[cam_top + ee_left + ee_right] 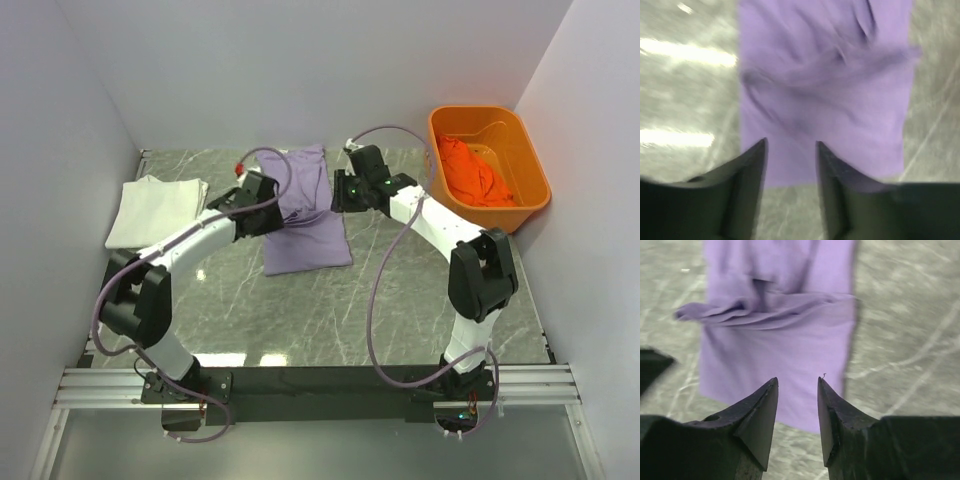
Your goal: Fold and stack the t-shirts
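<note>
The lavender t-shirt (305, 215) lies folded into a long strip mid-table, with a rumpled ridge across its middle (765, 310). My left gripper (266, 203) hovers at its left edge and my right gripper (341, 193) at its right edge. The left gripper (790, 145) is open above the cloth's edge (825, 85), nothing between its fingers. The right gripper (797, 381) is open too, over the cloth, and empty. The white t-shirt (155, 208) lies folded at the left. The orange t-shirt (472, 172) is bunched inside the tub.
An orange plastic tub (535, 190) stands at the back right, against the wall. White walls close in the table on the left, back and right. The grey marble tabletop (300, 320) lies between the shirts and the arm bases.
</note>
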Motion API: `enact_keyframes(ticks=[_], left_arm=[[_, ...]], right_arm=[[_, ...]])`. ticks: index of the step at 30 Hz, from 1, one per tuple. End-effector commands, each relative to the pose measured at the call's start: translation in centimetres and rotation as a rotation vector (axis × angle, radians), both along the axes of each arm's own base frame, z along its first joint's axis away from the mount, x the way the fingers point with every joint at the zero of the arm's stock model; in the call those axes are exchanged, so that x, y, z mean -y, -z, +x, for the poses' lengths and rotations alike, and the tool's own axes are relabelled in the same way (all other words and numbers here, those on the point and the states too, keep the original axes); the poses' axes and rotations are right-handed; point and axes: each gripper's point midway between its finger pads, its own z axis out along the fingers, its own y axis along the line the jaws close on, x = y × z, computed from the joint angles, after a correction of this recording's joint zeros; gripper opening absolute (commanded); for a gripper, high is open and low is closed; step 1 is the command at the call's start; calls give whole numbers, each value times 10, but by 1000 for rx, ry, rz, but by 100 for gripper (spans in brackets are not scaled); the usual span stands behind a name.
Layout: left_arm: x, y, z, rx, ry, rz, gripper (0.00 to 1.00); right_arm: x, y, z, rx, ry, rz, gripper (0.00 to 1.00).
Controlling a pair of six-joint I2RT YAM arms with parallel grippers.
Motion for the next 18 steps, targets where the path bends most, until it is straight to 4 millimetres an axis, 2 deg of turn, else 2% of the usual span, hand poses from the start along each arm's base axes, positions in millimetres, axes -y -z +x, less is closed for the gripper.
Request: enact_keyframes(ticks=[1, 2, 4, 5, 8, 12, 18], left_arm=[[24, 11, -28, -38, 62, -10, 45], [30, 22, -35, -63, 82, -14, 41], [35, 31, -37, -80, 94, -21, 26], [37, 42, -38, -106, 97, -14, 25], [43, 62, -40, -151, 119, -12, 23], [49, 84, -48, -223, 149, -19, 21], [47, 109, -69, -351, 192, 8, 21]], right_arm=[[-27, -8, -7, 53, -52, 51, 44], [-36, -1, -9, 40, -75, 55, 41], [-44, 7, -9, 28, -93, 60, 38], [-52, 14, -7, 15, -114, 78, 37], [-68, 31, -3, -17, -148, 99, 31], [-83, 47, 5, -37, -185, 116, 31], [-97, 69, 36, -51, -194, 92, 31]])
